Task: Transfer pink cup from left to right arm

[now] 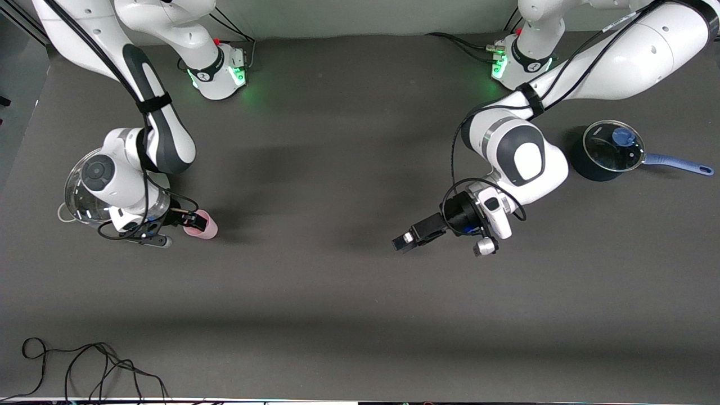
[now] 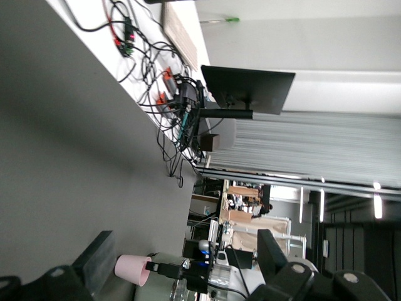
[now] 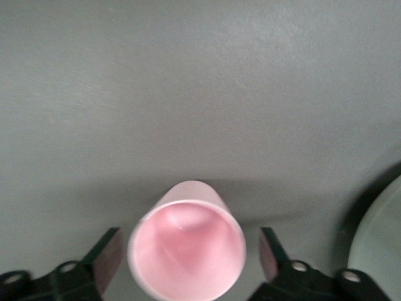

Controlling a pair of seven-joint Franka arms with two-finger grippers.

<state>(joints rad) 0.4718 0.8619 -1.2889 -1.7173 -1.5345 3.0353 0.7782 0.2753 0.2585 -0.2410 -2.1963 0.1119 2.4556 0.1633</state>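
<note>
Right pincer point(image 3: 188, 260) open around pink cup point(image 3: 187, 251); dark grey tabletop point(image 1: 337, 281).

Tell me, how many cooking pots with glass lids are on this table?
2. A dark saucepan with a blue handle and glass lid sits at the left arm's end. A glass-lidded pot sits at the right arm's end, largely hidden under that arm, beside the small pale-pink plastic cup.

Blue-handled saucepan with glass lid point(image 1: 612, 151), glass-lidded pot point(image 1: 76, 198), loose black cable point(image 1: 84, 365)
</note>
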